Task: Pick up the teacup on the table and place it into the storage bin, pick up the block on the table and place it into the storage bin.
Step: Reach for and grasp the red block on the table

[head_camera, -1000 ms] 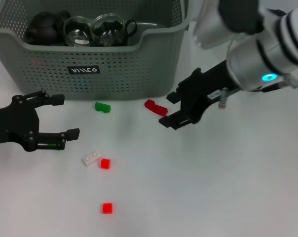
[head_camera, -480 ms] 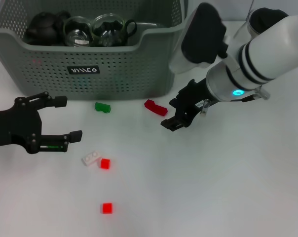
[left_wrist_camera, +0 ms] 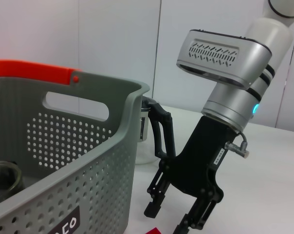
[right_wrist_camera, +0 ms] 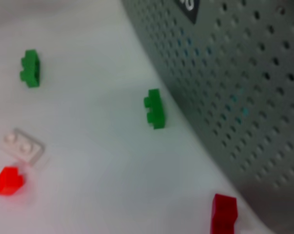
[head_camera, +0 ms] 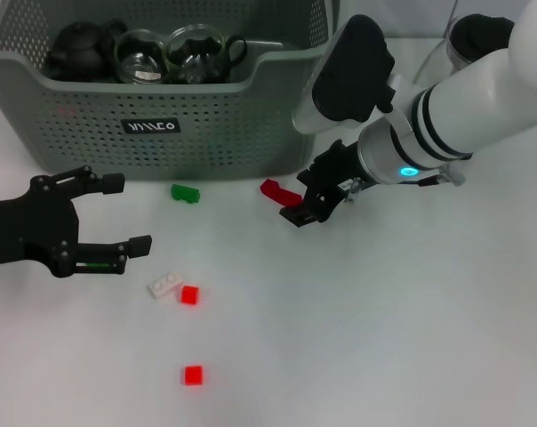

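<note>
The storage bin (head_camera: pixel 206 107) looks like matt grey-green plastic with perforated walls. Inside it, clear glass cups (head_camera: pixel 142 55) shine glossily beside a dull black teapot (head_camera: pixel 77 49). The white worktop (head_camera: pixel 357 329) is smooth and matt. The dark red block (head_camera: pixel 280 193) beside the bin looks like smooth, slightly glossy plastic.

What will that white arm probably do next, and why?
Probably ease the right gripper a little further toward the dark red block and straddle it. Its fingers are open beside that block, which lies on the table just in front of the storage bin. The left gripper hangs open off to the side.
</note>
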{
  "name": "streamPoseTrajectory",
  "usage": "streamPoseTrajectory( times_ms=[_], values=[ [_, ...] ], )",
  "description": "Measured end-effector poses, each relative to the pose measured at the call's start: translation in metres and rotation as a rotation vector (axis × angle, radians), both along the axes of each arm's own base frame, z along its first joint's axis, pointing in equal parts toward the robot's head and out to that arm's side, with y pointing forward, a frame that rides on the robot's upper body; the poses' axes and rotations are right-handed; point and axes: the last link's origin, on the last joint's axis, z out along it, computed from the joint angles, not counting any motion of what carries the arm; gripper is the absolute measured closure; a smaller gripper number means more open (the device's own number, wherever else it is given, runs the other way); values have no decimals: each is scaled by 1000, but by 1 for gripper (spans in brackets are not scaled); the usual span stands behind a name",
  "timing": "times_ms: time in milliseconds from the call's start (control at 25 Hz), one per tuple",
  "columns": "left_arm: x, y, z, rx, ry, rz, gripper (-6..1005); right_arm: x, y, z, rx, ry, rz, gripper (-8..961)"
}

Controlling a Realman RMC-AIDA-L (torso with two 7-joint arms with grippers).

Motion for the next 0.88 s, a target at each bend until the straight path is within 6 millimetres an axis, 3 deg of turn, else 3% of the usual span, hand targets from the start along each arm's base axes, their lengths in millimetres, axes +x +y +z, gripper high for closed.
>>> streamPoseTrajectory(
  times_ms=[880],
  values=[
    [0, 4, 1, 14, -13, 0, 49, 6, 4, -11, 36, 20, -14, 342]
  ],
)
